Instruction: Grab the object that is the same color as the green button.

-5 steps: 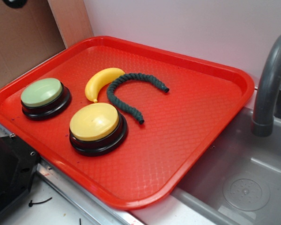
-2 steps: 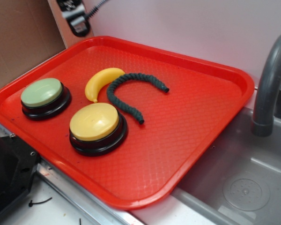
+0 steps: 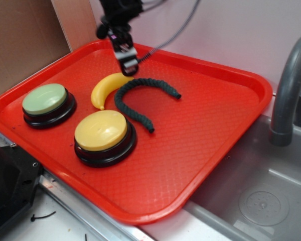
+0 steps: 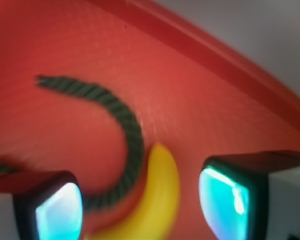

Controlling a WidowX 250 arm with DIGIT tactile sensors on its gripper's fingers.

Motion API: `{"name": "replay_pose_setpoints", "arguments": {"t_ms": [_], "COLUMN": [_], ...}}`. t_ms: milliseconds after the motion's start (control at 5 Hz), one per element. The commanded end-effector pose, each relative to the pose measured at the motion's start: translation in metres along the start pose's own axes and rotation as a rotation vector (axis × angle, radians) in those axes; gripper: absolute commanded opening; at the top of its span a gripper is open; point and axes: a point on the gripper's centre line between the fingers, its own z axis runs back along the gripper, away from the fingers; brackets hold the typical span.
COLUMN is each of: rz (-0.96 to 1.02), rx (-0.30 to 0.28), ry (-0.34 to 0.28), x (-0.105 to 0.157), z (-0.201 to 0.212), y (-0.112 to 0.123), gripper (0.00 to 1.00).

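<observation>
The dark green twisted rope [image 3: 140,98] lies curved on the red tray [image 3: 210,125], its bend touching the yellow toy banana [image 3: 109,87]. The pale green button [image 3: 45,99] on a black base sits at the tray's left. My gripper [image 3: 129,65] hangs just above the far end of the banana and the rope's bend, fingers pointing down. In the wrist view my gripper [image 4: 140,205] is open, and the rope [image 4: 132,145] and banana [image 4: 157,200] lie between the two fingers, below them. Nothing is held.
A yellow dome button [image 3: 101,130] on a black base stands at the tray's front left. A grey faucet [image 3: 291,85] and sink [image 3: 261,191] are to the right. Brown cardboard [image 3: 20,40] stands behind the tray's left side.
The arm has come in from the top left and dropped to the right, down over the banana and the rope's bend. Nothing on the tray has moved.
</observation>
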Motion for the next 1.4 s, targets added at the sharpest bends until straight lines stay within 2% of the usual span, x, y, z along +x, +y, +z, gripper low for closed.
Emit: {"name": "replay_pose_setpoints", "arguments": {"t_ms": [0, 200, 400, 800, 1000, 1200], "rz": [-0.021, -0.036, -0.038, -0.049, -0.054, -0.044], "rx": [0.093, 0.092, 0.071, 0.041, 0.029, 0.034], "ry": [0.057, 0.051, 0.023, 0.018, 0.034, 0.021], "x": [0.015, 0.016, 0.016, 0.016, 0.019, 0.019], "z": [-0.021, -0.032, -0.034, -0.039, -0.042, -0.026], "y": [0.003, 0.002, 0.002, 0.003, 0.005, 0.002], "gripper": [1.00, 1.00, 0.00, 0.00, 0.00, 0.00]}}
